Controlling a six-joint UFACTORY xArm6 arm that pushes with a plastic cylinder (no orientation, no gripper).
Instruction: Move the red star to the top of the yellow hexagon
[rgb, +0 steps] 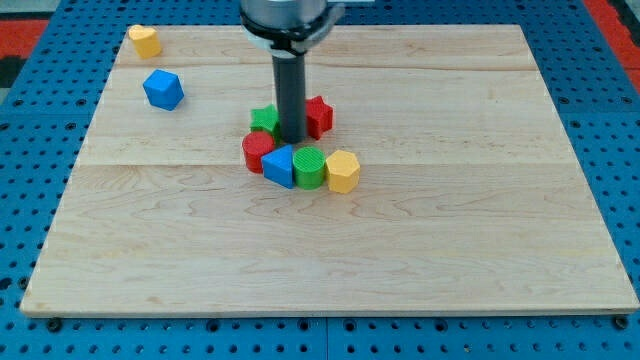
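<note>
The red star (319, 115) lies near the board's middle, partly hidden behind my rod. The yellow hexagon (343, 171) sits below and to the right of it, at the right end of a row of blocks. My tip (294, 138) rests just left of the red star, between it and a green block (264, 120). The star and the hexagon are apart.
A red block (257, 151), a blue block (279, 165) and a green cylinder (309, 167) form a row left of the yellow hexagon. A blue cube (163, 89) and a yellow block (144, 41) lie at the top left. The wooden board (480, 220) rests on a blue pegboard.
</note>
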